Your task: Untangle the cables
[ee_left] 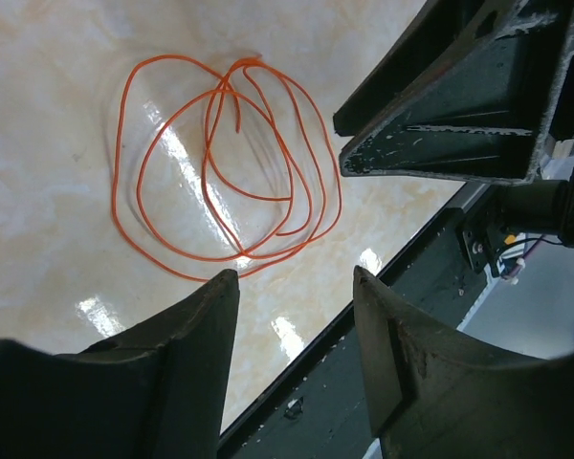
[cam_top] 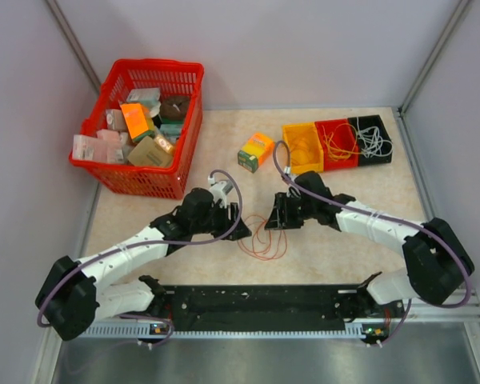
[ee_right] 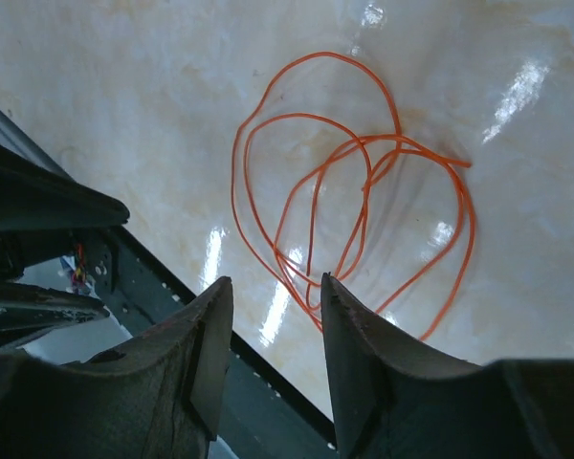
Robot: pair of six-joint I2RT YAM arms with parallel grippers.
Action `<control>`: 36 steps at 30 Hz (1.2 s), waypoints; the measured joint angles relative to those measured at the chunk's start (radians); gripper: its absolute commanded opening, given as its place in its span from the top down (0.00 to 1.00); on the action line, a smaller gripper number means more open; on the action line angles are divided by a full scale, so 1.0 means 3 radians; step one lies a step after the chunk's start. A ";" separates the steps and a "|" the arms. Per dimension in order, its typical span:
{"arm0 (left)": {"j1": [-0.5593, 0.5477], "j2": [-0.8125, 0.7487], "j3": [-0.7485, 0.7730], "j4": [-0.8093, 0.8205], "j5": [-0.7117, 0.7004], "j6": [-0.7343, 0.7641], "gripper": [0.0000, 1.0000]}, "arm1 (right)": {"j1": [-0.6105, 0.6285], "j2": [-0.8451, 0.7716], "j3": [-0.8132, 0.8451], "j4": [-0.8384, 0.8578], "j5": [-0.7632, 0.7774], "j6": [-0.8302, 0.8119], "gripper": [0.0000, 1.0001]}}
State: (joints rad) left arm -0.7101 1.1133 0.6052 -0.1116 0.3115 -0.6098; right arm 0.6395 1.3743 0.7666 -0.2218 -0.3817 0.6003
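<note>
An orange-red cable lies in loose overlapping loops on the table between the two arms, and nothing holds it. My left gripper hovers just left of the loops and my right gripper just above them. In the left wrist view the cable lies beyond my left gripper, which is open and empty. The right wrist view shows the cable spread past my right gripper, open with nothing between its fingers. A yellow cable sits in the red tray and a white cable in the black tray.
A yellow tray, a red tray and a black tray stand in a row at the back right. An orange and green box lies left of them. A red basket of packets fills the back left. A black rail runs along the near edge.
</note>
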 measured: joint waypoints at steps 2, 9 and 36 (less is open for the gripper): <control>-0.0001 0.0024 -0.0018 0.0038 0.0038 -0.0042 0.46 | 0.0022 0.0060 -0.0034 0.0128 -0.0045 0.0093 0.61; -0.0001 0.0029 -0.0106 0.0154 0.0084 -0.0113 0.46 | 0.0159 0.0310 -0.0071 0.0278 -0.0031 0.0209 0.62; -0.0001 -0.0042 -0.0130 0.0264 0.0132 -0.0170 0.45 | 0.0371 0.0406 -0.0139 0.0032 0.0430 0.0070 0.77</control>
State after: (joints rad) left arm -0.7105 1.1007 0.5663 -0.0322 0.3511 -0.6609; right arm 0.7509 1.4960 0.7250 -0.2123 -0.2527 0.6212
